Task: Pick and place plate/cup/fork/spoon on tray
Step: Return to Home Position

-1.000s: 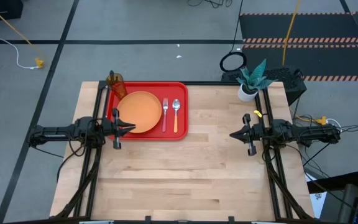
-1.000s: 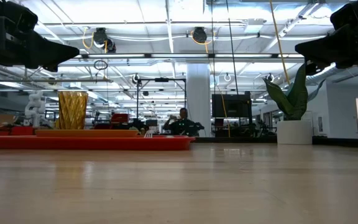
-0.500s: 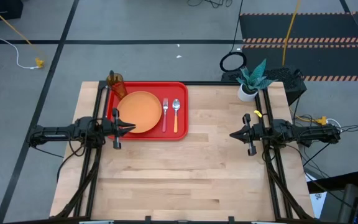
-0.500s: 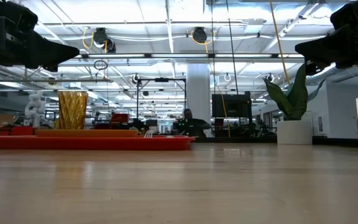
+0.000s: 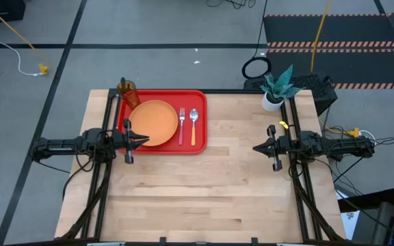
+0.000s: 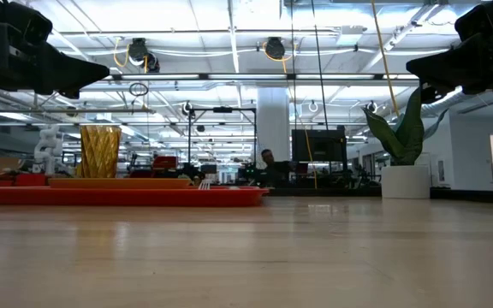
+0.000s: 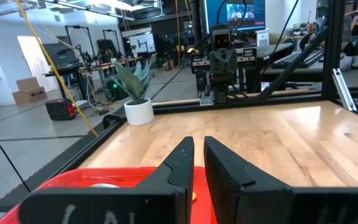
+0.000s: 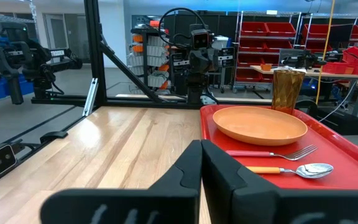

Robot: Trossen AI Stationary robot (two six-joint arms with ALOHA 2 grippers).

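Note:
The red tray [image 5: 200,140] lies at the table's far left. On it the orange plate [image 5: 154,123] lies flat, with the fork [image 5: 181,126] and the spoon [image 5: 193,126] side by side to its right. The amber cup [image 5: 127,91] stands upright at the tray's far left corner. All also show in the right wrist view: plate [image 8: 260,123], fork [image 8: 278,153], spoon [image 8: 297,169], cup [image 8: 288,90]. My left gripper [image 5: 146,139] is shut and empty, held above the plate's near left rim. My right gripper [image 5: 255,147] is shut and empty, above the table's right part.
A white pot with a green plant [image 5: 275,92] stands at the table's far right corner. Bare wood [image 5: 204,191] spans the table's middle and near half. In the low view both grippers hang well above the table, the left [image 6: 92,73] and the right [image 6: 418,67].

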